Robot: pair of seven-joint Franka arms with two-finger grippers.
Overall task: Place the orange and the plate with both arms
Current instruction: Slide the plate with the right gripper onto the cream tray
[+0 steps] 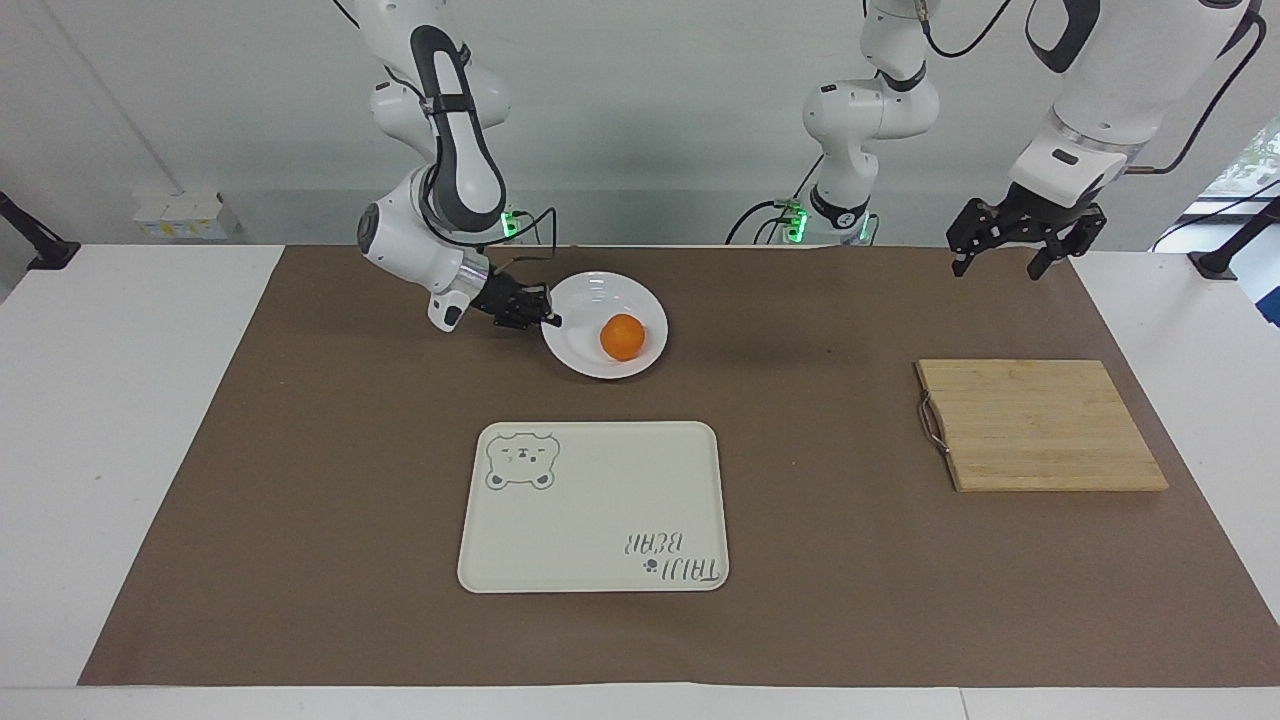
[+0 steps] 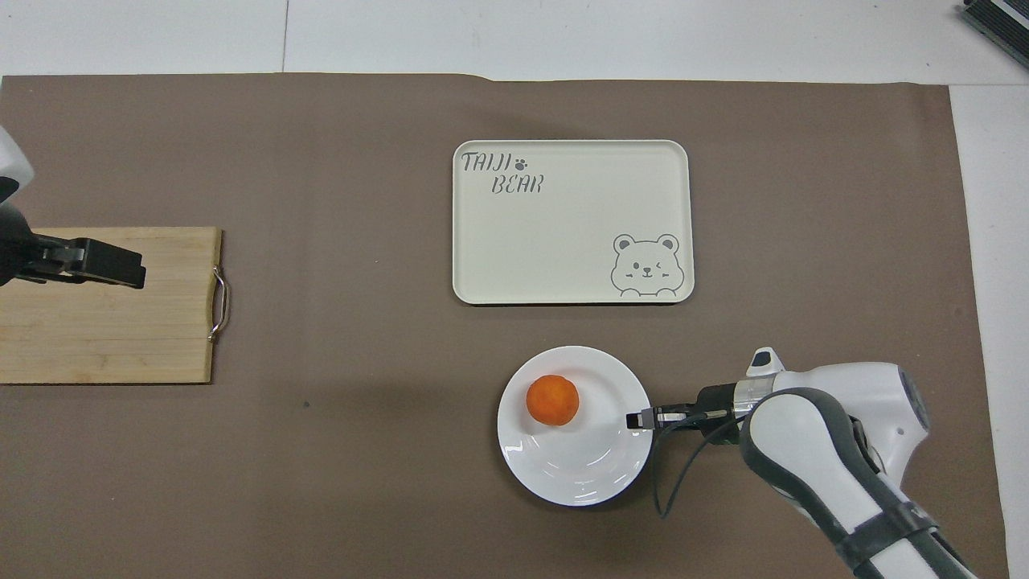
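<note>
The white plate (image 1: 592,298) is near the robots, at the right arm's half of the brown mat, and shows in the overhead view (image 2: 575,470). The orange (image 1: 623,337) rests in the plate, also in the overhead view (image 2: 552,400). My right gripper (image 1: 548,320) is shut on the plate's rim at the edge toward the right arm's end, seen from above too (image 2: 637,419). I cannot tell whether the plate is off the mat. My left gripper (image 1: 996,268) hangs open and empty in the air over the wooden cutting board's end (image 2: 120,267).
A cream tray with a bear drawing (image 1: 600,520) lies mid-table, farther from the robots than the plate (image 2: 563,241). A wooden cutting board with a metal handle (image 1: 1040,425) lies toward the left arm's end (image 2: 104,338).
</note>
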